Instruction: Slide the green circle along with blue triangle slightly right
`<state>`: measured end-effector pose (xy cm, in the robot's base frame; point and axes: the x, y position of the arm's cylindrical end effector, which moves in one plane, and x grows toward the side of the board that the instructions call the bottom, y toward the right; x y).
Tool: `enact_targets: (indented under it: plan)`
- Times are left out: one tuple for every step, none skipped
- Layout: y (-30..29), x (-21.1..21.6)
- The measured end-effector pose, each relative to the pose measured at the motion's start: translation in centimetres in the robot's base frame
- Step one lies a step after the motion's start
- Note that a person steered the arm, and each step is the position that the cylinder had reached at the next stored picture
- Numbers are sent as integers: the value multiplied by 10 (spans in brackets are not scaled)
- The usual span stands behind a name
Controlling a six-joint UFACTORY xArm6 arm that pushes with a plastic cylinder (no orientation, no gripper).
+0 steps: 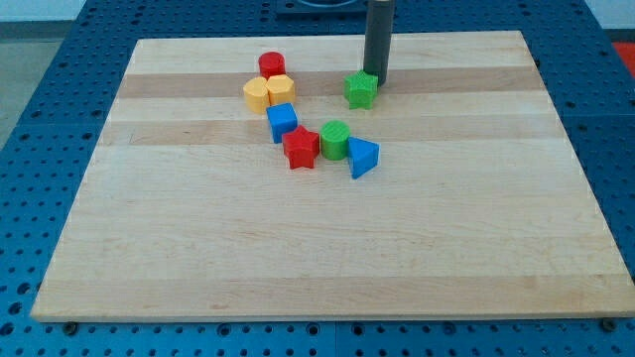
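The green circle (334,140) stands near the middle of the wooden board (327,238). The blue triangle (362,157) touches it at its lower right. My tip (376,76) is at the view's top, right beside the green star (361,90), above and to the right of the green circle and apart from it. A red star (301,148) touches the green circle on its left.
A blue cube (282,122) sits up and left of the red star. Two yellow blocks (257,95) (281,88) and a red cylinder (272,65) cluster at the upper left. The dark rod (378,35) rises from my tip to the view's top.
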<state>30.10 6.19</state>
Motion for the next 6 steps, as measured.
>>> enact_targets:
  plan:
    - [0,19]
    - [0,25]
    - [-1,1]
    - [-24,-36]
    - [-53,-25]
    - [-78,14]
